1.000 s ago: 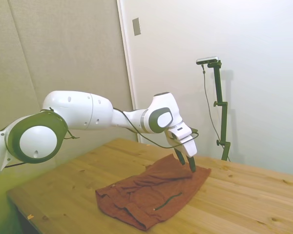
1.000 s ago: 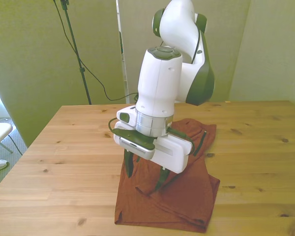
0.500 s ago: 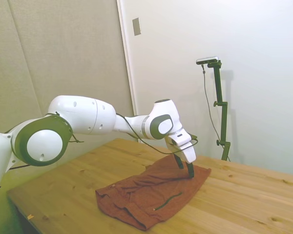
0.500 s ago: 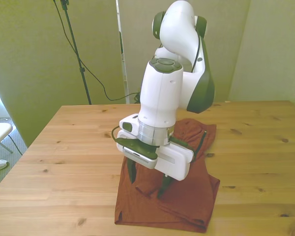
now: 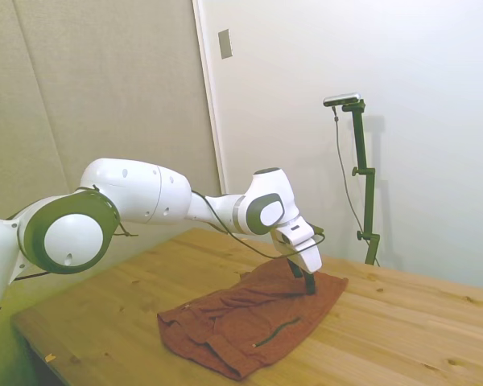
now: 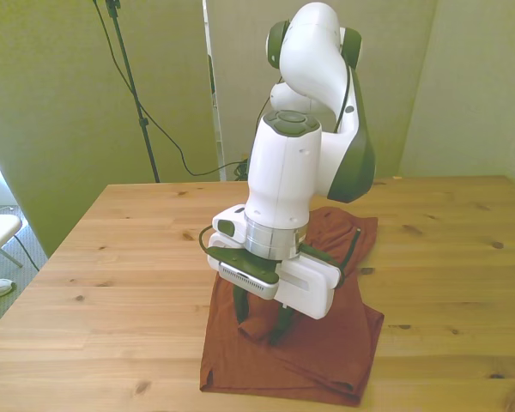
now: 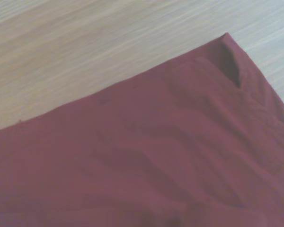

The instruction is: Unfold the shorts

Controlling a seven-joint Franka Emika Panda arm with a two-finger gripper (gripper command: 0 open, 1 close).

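Side view, L to R: white arm (image 5: 137,193) reaching in from pic's left, elbow raised, forearm angled down over desk (image 5: 402,322). Gripper (image 5: 304,277) pointed down at the far-right end of the shorts (image 5: 249,318), dark fingertips (image 5: 310,283) touching the cloth near its upper edge. Fingers only partly closed there, still well apart at the cloth as far as visible. Shorts rust-brown, wrinkled, lying folded on desk, spread diagonally from near-left corner up toward the gripper; thin dark slit mark (image 5: 278,330) on the near half. Bulkier doubled-over lump at the near-left end.

Front view, L to R: bare desk (image 6: 112,257) on front view's left. Shorts (image 6: 326,352) mid-desk, running from far edge near the arm's base down to the near edge, wider at the near end; dark cord (image 6: 354,249) along the far-right side. Gripper (image 6: 259,322) straight down over the front view's left part of the cloth, white wrist block above it hiding much of the garment's middle. Two dark fingers (image 6: 277,327) narrowed toward each other, tips sunk into the cloth with a small raised ridge between them. Bare desk again on front view's right.

Wrist view: blurry close-up, shorts (image 7: 156,165) filling most of the pic, straight hem edge against desk (image 7: 85,52), one corner with small dark fold (image 7: 229,64).
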